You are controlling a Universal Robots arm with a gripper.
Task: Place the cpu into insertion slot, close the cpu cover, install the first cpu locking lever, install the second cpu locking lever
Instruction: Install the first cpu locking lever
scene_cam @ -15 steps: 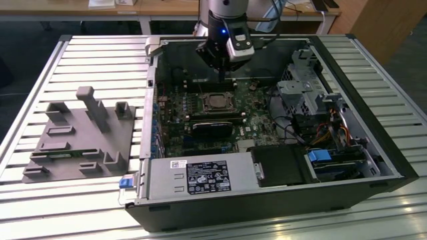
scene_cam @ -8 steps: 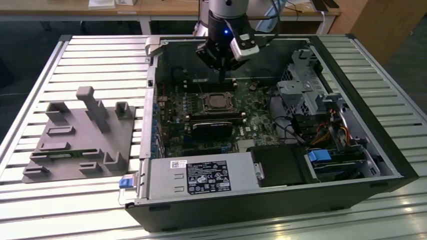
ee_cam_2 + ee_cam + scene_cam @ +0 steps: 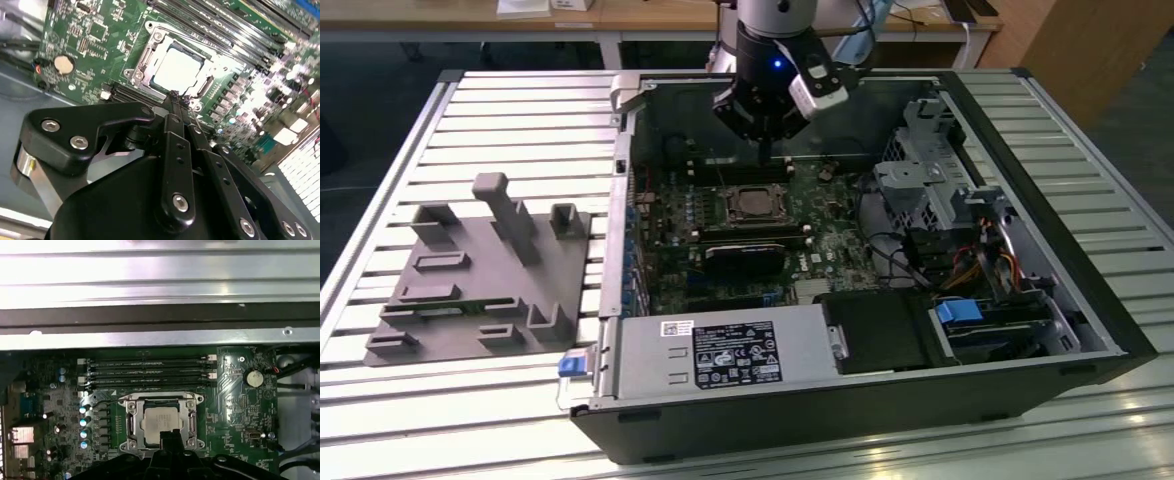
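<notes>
While the gripper (image 3: 766, 152) is hanging low inside the open computer case (image 3: 1067, 250), its tip is sitting over the green motherboard (image 3: 230, 390), just beside the socket. Jaws are looking pinched together and narrow, with nothing showing between them. In the second wrist view the fingertips (image 3: 174, 97) are lining up with one edge of the cpu cover (image 3: 145, 62); cannot tell whether they are touching it.

The cpu (image 3: 159, 421) is lying flat in the insertion slot (image 3: 159, 403), silvery top facing up. The cpu cover is lying down flat around it, framing the chip through its cut-out, with a dark strip of socket showing along one side.

Four memory slots (image 3: 150, 370) are running parallel just beside the socket, and a coin cell (image 3: 254, 378) is sitting on the board near them.

In the exterior view a black block (image 3: 744, 260) is sitting on the board near the socket, on the side away from the gripper, and the grey labelled power supply (image 3: 720, 355) is filling the near corner of the case. The case is resting on a slatted metal table (image 3: 520, 110), with a grey fixture tray (image 3: 480, 270) close beside it on the exterior view's left.
</notes>
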